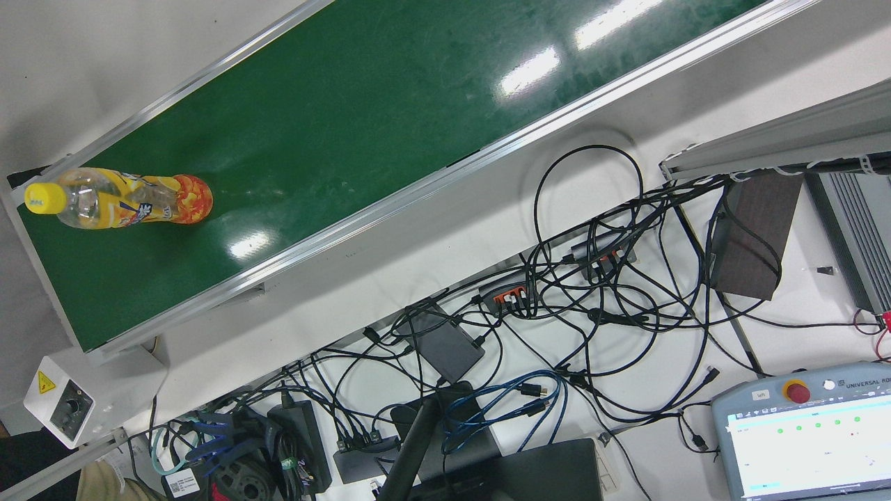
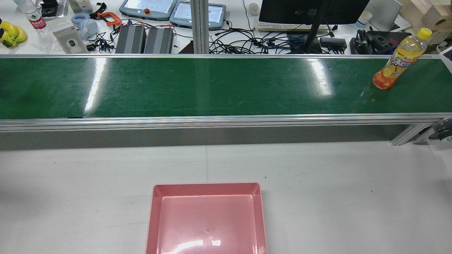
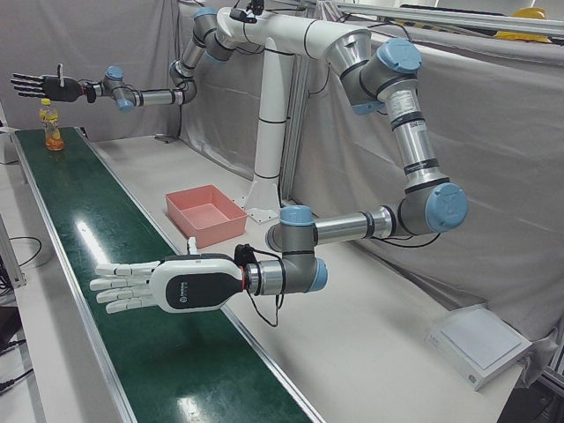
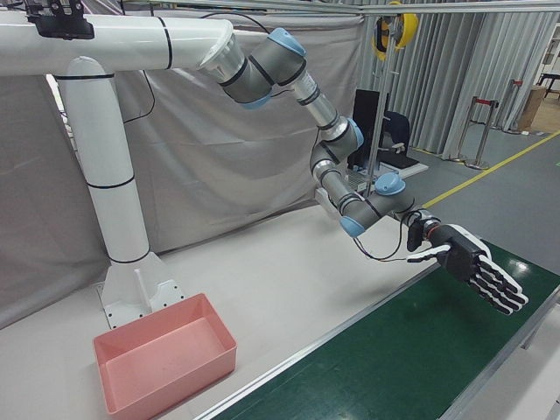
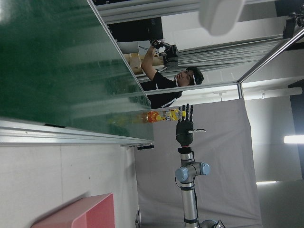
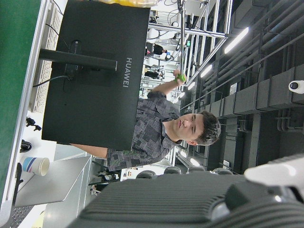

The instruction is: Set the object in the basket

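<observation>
An orange-and-yellow drink bottle [image 2: 399,63] with a yellow cap stands upright at the right end of the green belt [image 2: 212,88]. It also shows in the front view [image 1: 125,198] and, small, in the left-front view [image 3: 51,125]. My right hand [image 3: 40,85] is open with its fingers stretched flat. It hovers just above and beside the bottle without touching it. The left hand view shows that hand [image 5: 185,124] next to the bottle [image 5: 161,115]. My left hand [image 3: 167,286] is open and empty over the belt's other end; the right-front view [image 4: 472,267] shows it too. The pink basket [image 2: 206,184] is empty.
The basket [image 3: 189,196] stands on the white table in front of the arms' white pedestal [image 3: 264,167]. Behind the belt are a monitor [image 2: 310,7], tangled cables [image 1: 592,292], teach pendants [image 2: 148,7] and a person [image 6: 161,128]. The belt has raised metal side rails [image 2: 212,120].
</observation>
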Available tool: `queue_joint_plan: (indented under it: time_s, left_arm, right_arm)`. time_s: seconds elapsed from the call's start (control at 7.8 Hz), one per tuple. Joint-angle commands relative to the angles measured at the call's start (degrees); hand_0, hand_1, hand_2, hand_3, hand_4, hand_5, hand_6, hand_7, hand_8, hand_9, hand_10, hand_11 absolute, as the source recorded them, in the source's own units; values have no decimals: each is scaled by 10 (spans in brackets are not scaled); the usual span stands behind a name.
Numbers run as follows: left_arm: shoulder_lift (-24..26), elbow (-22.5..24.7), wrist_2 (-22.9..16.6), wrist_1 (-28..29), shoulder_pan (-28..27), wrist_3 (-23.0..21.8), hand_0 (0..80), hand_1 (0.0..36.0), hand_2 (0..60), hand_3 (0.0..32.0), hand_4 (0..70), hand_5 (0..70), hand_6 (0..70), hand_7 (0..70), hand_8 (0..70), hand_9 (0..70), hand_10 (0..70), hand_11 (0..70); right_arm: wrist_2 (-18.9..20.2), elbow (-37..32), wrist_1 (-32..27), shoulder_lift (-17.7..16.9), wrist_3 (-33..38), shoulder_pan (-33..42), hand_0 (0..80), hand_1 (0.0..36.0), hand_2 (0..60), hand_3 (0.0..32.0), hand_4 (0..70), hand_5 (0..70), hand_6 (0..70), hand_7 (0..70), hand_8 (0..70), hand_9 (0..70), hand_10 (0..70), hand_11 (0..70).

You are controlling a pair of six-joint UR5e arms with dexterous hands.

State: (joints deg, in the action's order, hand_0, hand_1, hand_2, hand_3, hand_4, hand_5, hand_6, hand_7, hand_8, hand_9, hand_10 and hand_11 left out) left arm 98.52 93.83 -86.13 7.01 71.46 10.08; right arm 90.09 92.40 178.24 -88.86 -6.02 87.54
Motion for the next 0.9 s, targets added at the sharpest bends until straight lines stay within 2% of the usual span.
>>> queue_joint_plan:
  time_s: [0.0, 0.26, 0.77]
  left_arm:
    - [0, 0, 0, 0, -1, -1, 738, 144, 0, 0, 0, 97, 0, 0, 0, 0, 0, 0]
    - [0, 1, 0, 0, -1, -1, 714, 140, 0, 0, 0, 119, 0, 0, 0, 0, 0, 0]
    - [1, 1, 0, -1, -1, -1, 732, 143, 0, 0, 0, 140, 0, 0, 0, 0, 0, 0]
  right_arm:
    - [0, 0, 0, 0, 0, 0, 0, 0, 0, 0, 0, 0, 0, 0, 0, 0, 0, 0]
    - [0, 1, 0, 0, 0, 0, 0, 0, 0, 0, 0, 0, 0, 0, 0, 0, 0, 0]
    - [0, 0, 0, 0, 0, 0, 0, 0, 0, 0, 0, 0, 0, 0, 0, 0, 0, 0]
